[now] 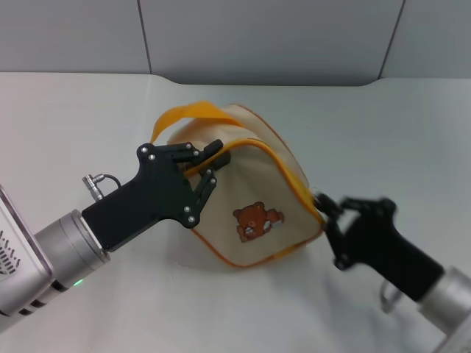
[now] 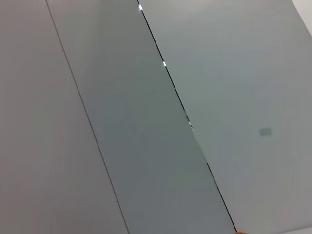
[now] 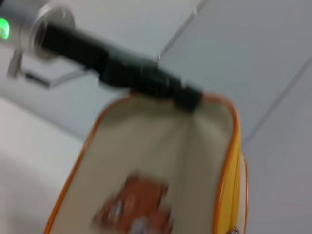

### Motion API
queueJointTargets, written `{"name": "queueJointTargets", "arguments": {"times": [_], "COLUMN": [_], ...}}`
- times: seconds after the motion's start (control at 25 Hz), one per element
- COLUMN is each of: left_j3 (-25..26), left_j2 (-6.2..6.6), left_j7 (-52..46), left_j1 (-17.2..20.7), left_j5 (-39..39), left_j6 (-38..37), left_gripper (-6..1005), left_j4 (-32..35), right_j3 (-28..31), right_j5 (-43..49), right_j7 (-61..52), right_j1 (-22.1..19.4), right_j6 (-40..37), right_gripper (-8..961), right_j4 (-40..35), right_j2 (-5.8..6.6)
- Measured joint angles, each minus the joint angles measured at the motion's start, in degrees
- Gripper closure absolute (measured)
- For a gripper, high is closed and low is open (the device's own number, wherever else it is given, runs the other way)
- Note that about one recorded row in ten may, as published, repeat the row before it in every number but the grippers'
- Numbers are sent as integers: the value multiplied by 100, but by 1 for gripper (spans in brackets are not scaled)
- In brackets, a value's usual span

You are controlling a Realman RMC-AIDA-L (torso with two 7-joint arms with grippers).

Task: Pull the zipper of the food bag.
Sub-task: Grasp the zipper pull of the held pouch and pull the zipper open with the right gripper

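The food bag (image 1: 250, 198) is beige with orange piping and a brown bear patch (image 1: 257, 222). It stands tilted on the white table. Its orange strap handle (image 1: 188, 114) arches at the back left. The zipper (image 1: 292, 174) runs as an orange line along the panel's upper right edge. It also shows in the right wrist view (image 3: 228, 195), with a small silver bit at the frame's edge. My left gripper (image 1: 213, 164) is shut on the bag's upper left edge. My right gripper (image 1: 329, 213) is right beside the bag's right corner.
The white table (image 1: 88, 132) meets a grey panelled wall (image 1: 257, 37) behind the bag. The left wrist view shows only wall panels (image 2: 146, 122). The left arm (image 3: 87, 46) shows in the right wrist view, holding the bag's top.
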State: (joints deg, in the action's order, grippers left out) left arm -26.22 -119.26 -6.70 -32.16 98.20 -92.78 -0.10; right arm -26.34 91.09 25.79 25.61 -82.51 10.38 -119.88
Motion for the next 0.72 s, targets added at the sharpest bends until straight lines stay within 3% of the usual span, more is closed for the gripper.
{"name": "queueJointTargets", "arguments": {"times": [0.2,0.56,0.72], "left_j3": [1,68,299], "left_j2": [-2,1,0], "left_j7": [1,-78,-258], "left_j1": [0,15,53], "left_j5": [4,-51,-52], "left_j6": [-1,67,261], "left_gripper": [818,798,789], "left_j4": [0,-268,-546], "right_j3": [74,386,416], "right_j5": [-34,-47,-45], "right_j7": [-27,-120,-818], "right_j1": [-557,-796,-787], "right_j6": [317,-576,-794], "right_gripper": [889,830,804], "right_j4": [-130,-33,-110], "right_j2": [0,1,32]}}
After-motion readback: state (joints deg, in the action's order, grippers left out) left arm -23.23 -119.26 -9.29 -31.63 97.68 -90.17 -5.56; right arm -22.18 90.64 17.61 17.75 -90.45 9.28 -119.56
